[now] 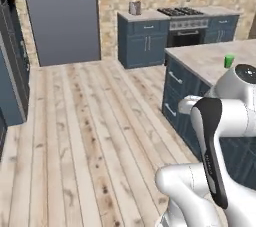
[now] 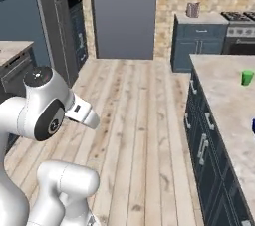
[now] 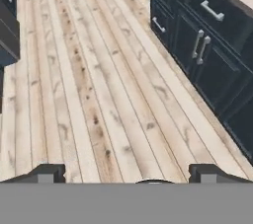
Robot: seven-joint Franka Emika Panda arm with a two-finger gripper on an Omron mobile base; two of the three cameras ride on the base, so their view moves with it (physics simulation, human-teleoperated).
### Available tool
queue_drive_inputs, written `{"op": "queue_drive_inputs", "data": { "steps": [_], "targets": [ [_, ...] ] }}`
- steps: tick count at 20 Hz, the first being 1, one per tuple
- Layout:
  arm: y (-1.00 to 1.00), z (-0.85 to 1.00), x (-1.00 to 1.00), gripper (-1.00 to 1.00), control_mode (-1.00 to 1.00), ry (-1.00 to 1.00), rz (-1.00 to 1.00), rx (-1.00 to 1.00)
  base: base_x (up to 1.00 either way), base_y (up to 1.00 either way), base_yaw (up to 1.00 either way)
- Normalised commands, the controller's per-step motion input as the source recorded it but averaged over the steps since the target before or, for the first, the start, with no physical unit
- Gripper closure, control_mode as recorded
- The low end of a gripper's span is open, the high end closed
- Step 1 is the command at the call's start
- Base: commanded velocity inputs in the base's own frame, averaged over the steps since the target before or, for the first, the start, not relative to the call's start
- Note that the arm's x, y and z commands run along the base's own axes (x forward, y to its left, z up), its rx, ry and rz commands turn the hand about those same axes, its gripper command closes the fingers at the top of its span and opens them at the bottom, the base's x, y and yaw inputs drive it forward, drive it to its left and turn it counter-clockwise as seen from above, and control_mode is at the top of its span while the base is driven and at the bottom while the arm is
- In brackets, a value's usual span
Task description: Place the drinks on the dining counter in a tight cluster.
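Observation:
The dining counter (image 1: 205,58) (image 2: 224,95) is a beige marble-topped island on dark blue cabinets, to the right of my arm. Its drawer and door fronts (image 3: 207,45) run along the right of the hand view. One drink, the green cup, is in view. A dark blue sliver (image 2: 253,125) sits on the countertop at the picture's right edge, too cut off to identify. My gripper (image 3: 129,174) is open, its fingertips (image 3: 47,173) wide apart with nothing between them. It hangs over the plank floor beside the island and faces down at the boards.
A green cup (image 1: 229,61) (image 2: 247,77) stands on the island top. A back counter with a grey canister (image 1: 135,7) and a stove (image 1: 182,18) lines the brick wall. Tall dark cabinets (image 2: 64,21) stand at the left. Wide wooden floor (image 1: 90,121) lies between.

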Motion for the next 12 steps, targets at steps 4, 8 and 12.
{"op": "queue_drive_inputs", "data": {
  "steps": [4, 8, 12],
  "targets": [
    [0.0, 0.0, 0.0, -1.0, 1.0, 0.0, 0.0, 0.0, 0.13, 0.0, 1.0],
    [0.0, 0.0, 0.0, -1.0, 1.0, 0.0, 0.0, 0.0, 0.11, 0.0, 1.0],
    [0.0, 0.0, 0.0, -1.0, 1.0, 0.0, 0.0, 0.0, 0.76, -0.14, 0.85]
  ]
}}
